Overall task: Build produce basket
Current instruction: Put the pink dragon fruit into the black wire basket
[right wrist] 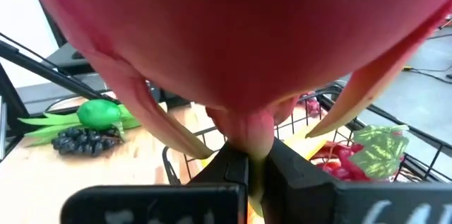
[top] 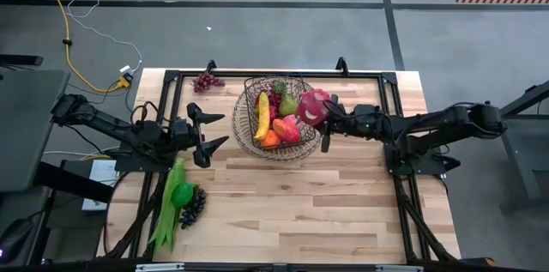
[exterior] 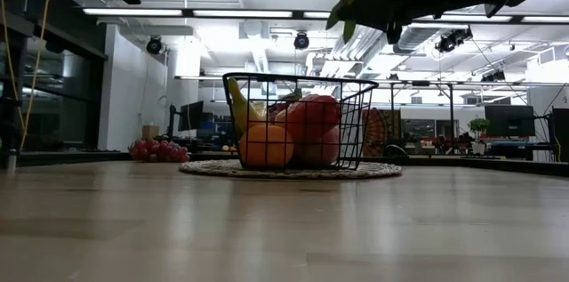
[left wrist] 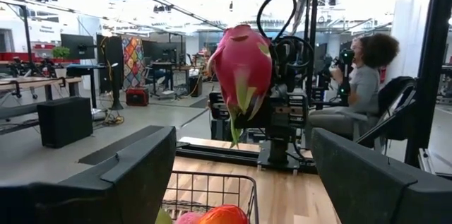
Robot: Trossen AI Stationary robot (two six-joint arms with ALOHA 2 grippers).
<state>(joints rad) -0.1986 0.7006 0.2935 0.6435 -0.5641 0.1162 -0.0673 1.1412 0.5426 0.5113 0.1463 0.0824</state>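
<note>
Two dark jointed arms w/ black fingers (left wrist: 127, 174); black cable loops on the right wrist.

The dragon fruit (top: 313, 106) is showing hot pink with yellow-green tipped scales. The basket (top: 250, 100) is looking like dark wire mesh, with a yellow banana (top: 262, 114), an orange (top: 270, 138) and a red-orange mango glowing inside. Purple-red grapes (top: 206, 81) are sitting on the pale wood-grain table (top: 343, 203), plus dark near-black grapes (top: 192, 206), long green beans (top: 165, 220) and a bright green pepper (top: 182, 193).
</note>
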